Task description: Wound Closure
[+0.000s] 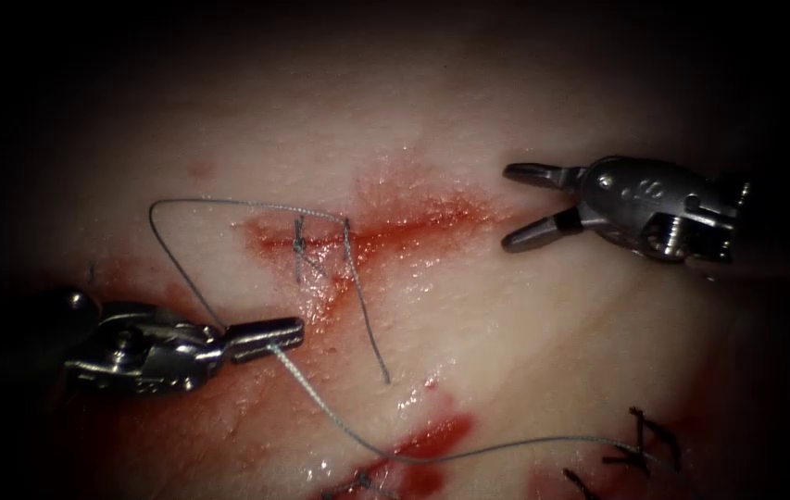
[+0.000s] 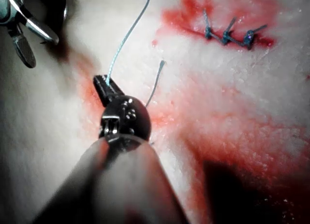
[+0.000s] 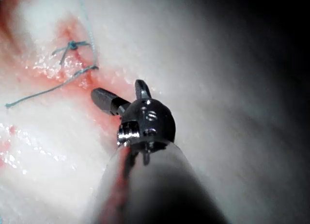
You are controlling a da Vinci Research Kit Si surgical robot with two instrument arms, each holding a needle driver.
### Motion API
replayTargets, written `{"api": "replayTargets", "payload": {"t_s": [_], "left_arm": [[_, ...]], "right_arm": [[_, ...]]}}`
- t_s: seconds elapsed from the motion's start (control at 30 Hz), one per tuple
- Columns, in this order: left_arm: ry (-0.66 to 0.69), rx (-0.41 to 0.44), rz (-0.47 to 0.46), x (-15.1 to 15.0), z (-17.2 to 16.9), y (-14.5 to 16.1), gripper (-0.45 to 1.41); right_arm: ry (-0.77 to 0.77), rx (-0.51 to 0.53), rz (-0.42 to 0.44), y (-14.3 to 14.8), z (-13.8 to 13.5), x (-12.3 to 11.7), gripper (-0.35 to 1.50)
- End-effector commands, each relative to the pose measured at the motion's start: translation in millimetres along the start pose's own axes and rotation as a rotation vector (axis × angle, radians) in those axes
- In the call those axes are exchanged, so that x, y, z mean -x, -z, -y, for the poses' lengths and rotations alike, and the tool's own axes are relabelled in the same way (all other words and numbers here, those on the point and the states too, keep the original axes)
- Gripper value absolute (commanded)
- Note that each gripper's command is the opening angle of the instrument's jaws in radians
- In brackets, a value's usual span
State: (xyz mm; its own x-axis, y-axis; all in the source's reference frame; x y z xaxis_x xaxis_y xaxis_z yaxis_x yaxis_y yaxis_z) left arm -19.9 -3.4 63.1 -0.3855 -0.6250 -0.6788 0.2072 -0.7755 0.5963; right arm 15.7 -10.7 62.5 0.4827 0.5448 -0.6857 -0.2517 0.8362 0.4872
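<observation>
The endoscope looks down from above and in front onto the tissue (image 1: 543, 333), taking in both tools. Each wrist camera sights along its own shaft from very close onto its jaws. All three views share the thread (image 1: 339, 421) (image 2: 127, 37).

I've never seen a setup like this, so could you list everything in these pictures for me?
tissue: one, pale pink, under everything.
cuts: at least two, one red line in the middle of the tissue and another, stitched, at the bottom.
red fluid: patches, on and below the cut.
knot: one, dark, on the middle cut.
thread: one grey strand, looping from the cut to the left hand and on toward the lower right.
thread end: one, grey, lying loose below the cut.
older stitches: several, dark, lower right.
left hand: one, metal, left of the cut, shut on the thread.
right hand: one, metal, right of the cut, open, holding nothing.
</observation>
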Motion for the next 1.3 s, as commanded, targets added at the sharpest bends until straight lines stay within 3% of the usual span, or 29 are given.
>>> {"api": "replayTargets", "payload": {"t_s": [0.03, 0.1, 0.17, 0.2, 0.23, 0.3, 0.43, 0.47, 0.83, 0.93, 1.13, 1.23, 1.27, 1.3], "left_arm": [[-0.038, -0.004, -0.008, 0.6, 0.9, -0.8, -0.45], [-0.069, -0.005, -0.022, 0.9, 1.6, -1.2, -0.45], [-0.095, -0.009, -0.040, 1.1, 2.4, -1.8, -0.45], [-0.118, -0.013, -0.057, 1.0, 2.9, -2.3, -0.45], [-0.118, -0.013, -0.057, 1.0, 2.9, -2.3, -0.45], [-0.164, -0.023, -0.087, 0.4, 2.7, -2.6, -0.45], [-0.204, -0.016, -0.112, 0.0, 2.8, -2.9, -0.45], [-0.237, 0.005, -0.144, -0.4, 2.7, -2.9, -0.45], [-0.314, 0.148, -0.209, -1.5, 0.9, -3.7, -0.45], [-0.322, 0.168, -0.215, -1.8, 0.6, -4.1, -0.45], [-0.336, 0.198, -0.219, -1.2, -0.2, -4.6, -0.45], [-0.319, 0.199, -0.221, -0.5, -0.6, -4.7, -0.45], [-0.284, 0.202, -0.222, 0.1, -1.1, -4.7, -0.45], [-0.284, 0.202, -0.222, 0.1, -1.1, -4.7, -0.45]], "right_arm": [[-0.016, -0.032, -0.032, -4.1, -0.1, -1.9, 0.98], [-0.031, -0.075, -0.061, -7.1, 0.0, -2.9, 0.86], [-0.035, -0.108, -0.075, -9.5, 0.1, -3.7, 0.63], [-0.032, -0.153, -0.092, -12.2, 0.2, -4.5, 0.21], [-0.032, -0.153, -0.092, -12.2, 0.2, -4.5, 0.21], [-0.047, -0.215, -0.110, -15.6, 0.2, -5.1, -0.35], [-0.064, -0.255, -0.152, -18.9, 0.3, -5.2, -0.35], [-0.074, -0.320, -0.159, -21.4, 0.3, -5.3, -0.35], [-0.124, -0.429, -0.207, -27.2, -1.9, -6.5, -0.35], [-0.179, -0.472, -0.259, -28.5, -1.7, -5.9, -0.35], [-0.279, -0.526, -0.372, -28.7, -1.9, -5.5, -0.35], [-0.312, -0.548, -0.464, -27.7, -2.5, -6.0, -0.35], [-0.332, -0.562, -0.533, -26.7, -3.0, -6.6, -0.35], [-0.332, -0.562, -0.533, -26.7, -3.0, -6.6, -0.35]]}}
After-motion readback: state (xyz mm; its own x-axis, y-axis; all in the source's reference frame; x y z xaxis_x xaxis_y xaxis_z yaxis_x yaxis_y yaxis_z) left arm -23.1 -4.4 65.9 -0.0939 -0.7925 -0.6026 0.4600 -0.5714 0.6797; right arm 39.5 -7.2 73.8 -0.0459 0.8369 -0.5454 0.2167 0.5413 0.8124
